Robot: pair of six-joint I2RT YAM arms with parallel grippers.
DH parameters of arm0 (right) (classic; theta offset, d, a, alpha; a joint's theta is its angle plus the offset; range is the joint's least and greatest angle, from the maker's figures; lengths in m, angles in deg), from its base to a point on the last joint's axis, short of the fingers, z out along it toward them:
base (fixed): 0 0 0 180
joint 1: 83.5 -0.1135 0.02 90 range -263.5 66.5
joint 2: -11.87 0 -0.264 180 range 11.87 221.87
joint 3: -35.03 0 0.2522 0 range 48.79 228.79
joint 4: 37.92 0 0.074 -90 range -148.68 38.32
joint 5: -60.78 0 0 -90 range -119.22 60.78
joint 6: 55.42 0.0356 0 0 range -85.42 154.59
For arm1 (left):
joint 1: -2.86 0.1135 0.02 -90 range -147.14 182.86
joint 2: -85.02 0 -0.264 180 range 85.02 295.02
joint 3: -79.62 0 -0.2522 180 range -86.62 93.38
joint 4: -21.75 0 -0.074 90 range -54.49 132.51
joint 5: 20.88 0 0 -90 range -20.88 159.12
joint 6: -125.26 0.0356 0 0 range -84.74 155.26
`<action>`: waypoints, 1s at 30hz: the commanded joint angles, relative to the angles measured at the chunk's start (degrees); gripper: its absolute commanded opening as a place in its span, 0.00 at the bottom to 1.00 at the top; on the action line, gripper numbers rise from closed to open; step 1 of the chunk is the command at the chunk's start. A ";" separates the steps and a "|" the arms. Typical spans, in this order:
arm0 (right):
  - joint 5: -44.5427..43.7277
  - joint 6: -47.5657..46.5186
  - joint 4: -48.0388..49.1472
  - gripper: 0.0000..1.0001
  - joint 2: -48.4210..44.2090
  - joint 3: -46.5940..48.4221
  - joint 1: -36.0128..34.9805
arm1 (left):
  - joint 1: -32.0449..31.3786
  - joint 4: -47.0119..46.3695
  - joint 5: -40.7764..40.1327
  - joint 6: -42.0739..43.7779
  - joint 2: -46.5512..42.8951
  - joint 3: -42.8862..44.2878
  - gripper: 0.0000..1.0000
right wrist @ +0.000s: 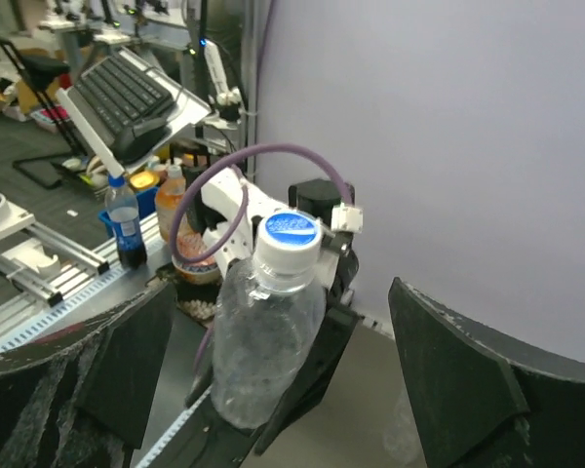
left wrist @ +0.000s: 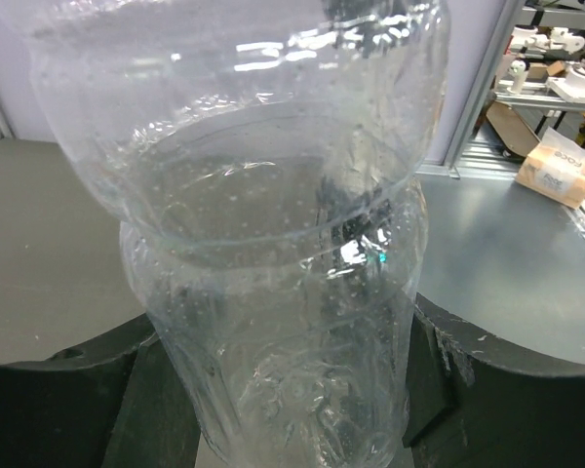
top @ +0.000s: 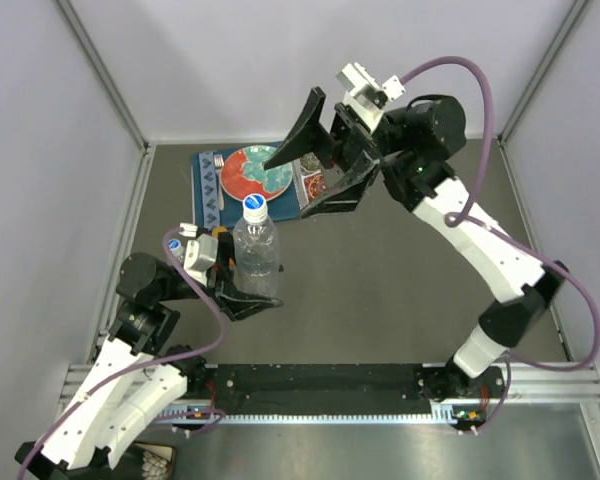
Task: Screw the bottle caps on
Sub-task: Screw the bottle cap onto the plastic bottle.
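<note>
A slim clear bottle (top: pixel 257 258) is held upright in the air above the left of the table. A white cap with a blue top (top: pixel 255 206) sits on its neck. My left gripper (top: pixel 248 292) is shut on the bottle's lower body. In the left wrist view the bottle (left wrist: pixel 273 292) fills the frame between the dark fingers (left wrist: pixel 58 409). My right gripper (top: pixel 285 190) is open, empty and raised above the plate, close to the bottle. The right wrist view shows the bottle (right wrist: pixel 263 341) and its cap (right wrist: pixel 291 239) between the wide-open fingers (right wrist: pixel 468 380). No orange bottle or loose cap shows on the table.
A red-and-teal plate (top: pixel 242 172) lies on a blue mat (top: pixel 208 185) at the back. A small white-and-blue round thing (top: pixel 176 243) sits beside my left wrist. White walls enclose the table on the left, back and right. An orange bottle (right wrist: pixel 172 200) and a dark bottle (right wrist: pixel 125 229) stand beyond the table.
</note>
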 commanded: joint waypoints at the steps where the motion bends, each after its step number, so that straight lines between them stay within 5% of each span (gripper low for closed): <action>1: 4.08 36.83 44.01 0.78 8.86 7.07 -0.10 | -0.09 -6.48 3.53 -1.93 1.56 -0.41 0.00; 4: 2.32 48.91 50.98 0.70 17.56 17.01 -0.28 | -0.79 -7.01 3.71 -1.76 2.45 0.03 0.00; 21: 4.08 46.06 44.60 0.66 16.09 15.97 -4.49 | -1.41 -5.96 2.65 0.00 3.85 0.91 0.00; 30: 4.17 45.70 43.43 0.46 17.58 16.68 -5.90 | -1.41 -5.70 1.78 0.09 3.50 1.08 0.00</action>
